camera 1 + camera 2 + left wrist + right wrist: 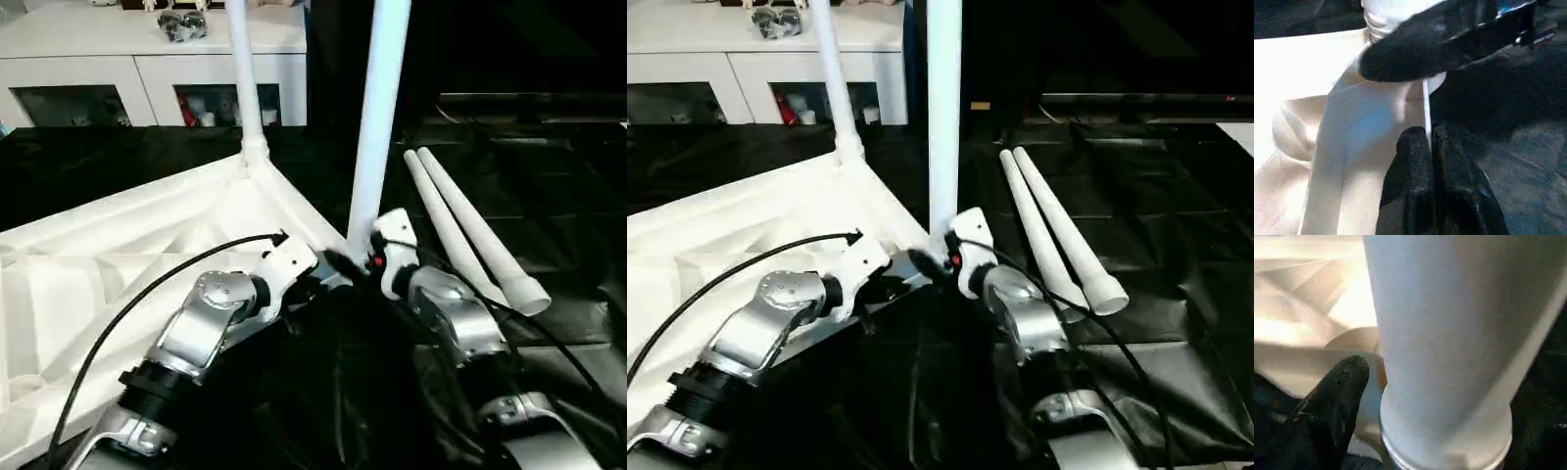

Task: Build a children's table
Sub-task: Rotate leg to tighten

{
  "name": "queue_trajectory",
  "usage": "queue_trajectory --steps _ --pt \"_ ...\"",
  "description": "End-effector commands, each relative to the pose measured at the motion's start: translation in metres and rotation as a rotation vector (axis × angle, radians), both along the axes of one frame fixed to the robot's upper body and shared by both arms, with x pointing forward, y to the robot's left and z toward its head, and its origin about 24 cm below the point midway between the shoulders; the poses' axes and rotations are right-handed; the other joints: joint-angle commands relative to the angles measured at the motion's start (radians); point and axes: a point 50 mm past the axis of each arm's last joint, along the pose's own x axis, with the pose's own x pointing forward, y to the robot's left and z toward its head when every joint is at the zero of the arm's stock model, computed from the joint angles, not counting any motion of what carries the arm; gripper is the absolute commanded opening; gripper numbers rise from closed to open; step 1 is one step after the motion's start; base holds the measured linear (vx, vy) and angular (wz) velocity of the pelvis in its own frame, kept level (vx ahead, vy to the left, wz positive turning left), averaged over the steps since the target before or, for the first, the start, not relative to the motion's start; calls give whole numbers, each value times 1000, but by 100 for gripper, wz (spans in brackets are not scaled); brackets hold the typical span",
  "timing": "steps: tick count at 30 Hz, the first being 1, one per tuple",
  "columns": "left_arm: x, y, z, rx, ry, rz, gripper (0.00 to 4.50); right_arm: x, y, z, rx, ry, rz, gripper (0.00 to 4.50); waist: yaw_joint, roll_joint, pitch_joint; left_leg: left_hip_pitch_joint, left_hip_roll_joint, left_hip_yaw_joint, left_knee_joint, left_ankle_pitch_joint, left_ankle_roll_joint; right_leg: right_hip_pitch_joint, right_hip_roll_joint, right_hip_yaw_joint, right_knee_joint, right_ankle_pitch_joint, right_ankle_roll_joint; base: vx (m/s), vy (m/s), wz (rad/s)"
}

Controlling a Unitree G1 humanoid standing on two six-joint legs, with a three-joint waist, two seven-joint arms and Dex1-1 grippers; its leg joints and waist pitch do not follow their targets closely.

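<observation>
White tabletop (118,245) | no writing legible | left claw (1429,147) pressed together | right claw (348,264) spread beside leg (377,127)

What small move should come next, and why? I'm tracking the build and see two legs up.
Probably close the right pincer on the near leg again and go on seating it. The near leg stands upright in its corner socket of the tabletop, the far leg is up too, and two legs lie on the black cloth.

The tabletop (147,225) and legs (377,127) look smooth white plastic; the forearms (211,313) brushed silver metal; the floor sheet (549,196) glossy black.
</observation>
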Motion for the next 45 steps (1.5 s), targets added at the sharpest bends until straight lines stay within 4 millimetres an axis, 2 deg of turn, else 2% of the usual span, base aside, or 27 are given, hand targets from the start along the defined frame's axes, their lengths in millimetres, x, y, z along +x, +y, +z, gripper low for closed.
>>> queue_trajectory --steps 1,6,13,14,17,18,23,24,26,30,31,32,33,34,35,36,37,38,39,40,41,43,44,45 --pt "-6 -20 18 -78 -65 -147 0 -12 17 -4 9 18 169 394 5 5 -76 7 26 -7 -65 -234 34 56 -65 35 -71 -170 -236 0 0 0" --pt "-13 -9 18 -84 -38 -245 0 -26 4 1 -23 11 384 394 14 4 -69 14 27 -6 -68 -284 33 48 -66 37 -83 -284 -212 0 0 0" --pt "-15 5 16 -54 -4 -314 0 -44 -8 4 -51 53 581 394 23 2 -69 13 29 -6 -69 -273 36 46 -65 39 -81 -295 -205 0 0 0" --pt "-15 6 15 -49 1 -320 0 -46 -9 4 -54 62 600 370 25 1 -69 12 29 -7 -69 -266 38 47 -64 38 -81 -293 -204 0 0 0" --pt "-15 9 15 -40 12 -334 0 -50 -11 4 -56 75 632 370 28 0 -70 12 30 -6 -69 -258 39 46 -66 38 -80 -295 -204 0 0 0" --pt "-15 9 14 -38 12 -335 0 -50 -11 4 -55 76 634 347 30 0 -70 13 30 -5 -68 -257 38 45 -66 38 -81 -298 -204 0 0 0" --pt "-16 9 14 -37 15 -348 0 -53 -13 4 -47 90 647 317 37 -1 -70 13 30 -6 -69 -254 32 45 -66 39 -81 -304 -199 0 0 0" --pt "-16 9 14 -38 15 -350 0 -53 -12 4 -46 92 648 295 39 -2 -70 13 30 -5 -69 -249 33 45 -66 39 -81 -301 -198 0 0 0" --pt "-16 8 13 -41 14 -343 0 -54 -12 1 -47 98 643 282 40 -3 -71 12 30 -5 -68 -243 33 46 -66 39 -79 -292 -199 0 0 0" --pt "-13 5 11 -49 7 -282 0 -48 -9 -4 -59 106 560 273 38 -4 -69 11 29 -5 -69 -248 28 44 -66 38 -81 -317 -192 0 0 0" --pt "-10 3 10 -49 1 -244 0 -41 -7 -7 -72 99 473 273 38 -6 -68 12 28 -6 -70 -254 27 45 -66 37 -83 -330 -188 0 0 0" --pt "-10 2 10 -49 1 -240 0 -41 -7 -7 -74 98 464 273 35 -5 -67 12 28 -5 -69 -257 22 42 -66 38 -83 -340 -187 0 0 0" --pt "-7 0 10 -48 -7 -204 0 -31 -5 -10 -87 95 349 272 33 -6 -65 14 25 -6 -70 -275 15 42 -67 35 -89 -389 -175 0 0 0" --pt "-5 -3 9 -45 -16 -173 0 -24 -3 -13 -90 95 252 272 23 -4 -62 13 23 -7 -72 -292 -1 38 -68 35 -91 -431 -167 0 0 0" --pt "-2 -7 9 -44 -23 -143 0 -17 0 -16 -83 103 149 272 13 -6 -62 15 21 -12 -73 -312 -14 40 -70 31 -95 -476 -151 0 0 0" --pt "0 -10 9 -44 -31 -109 0 -13 4 -19 -68 116 79 272 9 -1 -61 16 20 -14 -74 -320 -17 39 -70 30 -99 -496 -141 0 0 0" --pt "2 -13 10 -48 -33 -87 0 -10 7 -20 -58 120 37 272 2 -3 -62 16 19 -15 -73 -330 -17 39 -70 28 -101 -509 -131 0 0 0" --pt "4 -15 10 -52 -35 -71 0 -9 9 -21 -51 125 5 271 0 -4 -63 16 19 -15 -72 -331 -17 38 -70 29 -101 -509 -130 0 0 0" --pt "11 -25 14 -74 -52 1 0 -4 22 -24 -14 146 -103 271 -3 -1 -63 20 20 -14 -71 -335 -16 32 -70 31 -104 -508 -130 0 0 0" --pt "12 -28 15 -81 -55 18 0 -3 25 -24 -5 149 -121 271 -10 0 -62 21 18 -13 -70 -341 -16 29 -67 30 -107 -506 -135 0 0 0" --pt "13 -31 16 -89 -61 26 0 -2 29 -23 -3 134 -123 270 -7 0 -66 20 19 -15 -71 -332 -12 35 -68 30 -104 -483 -137 0 0 0" --pt "14 -34 17 -94 -63 29 0 -2 32 -22 -4 121 -124 270 -7 0 -66 16 20 -13 -72 -330 -4 35 -66 31 -100 -442 -145 0 0 0" --pt "14 -37 18 -104 -67 25 0 -1 35 -20 -5 92 -126 270 -6 4 -69 14 21 -13 -72 -321 -1 37 -67 33 -96 -409 -156 0 0 0" --pt "14 -37 18 -104 -67 25 0 -1 35 -20 -5 92 -126 270 -7 2 -69 12 22 -12 -73 -313 1 39 -66 34 -94 -379 -166 0 0 0"
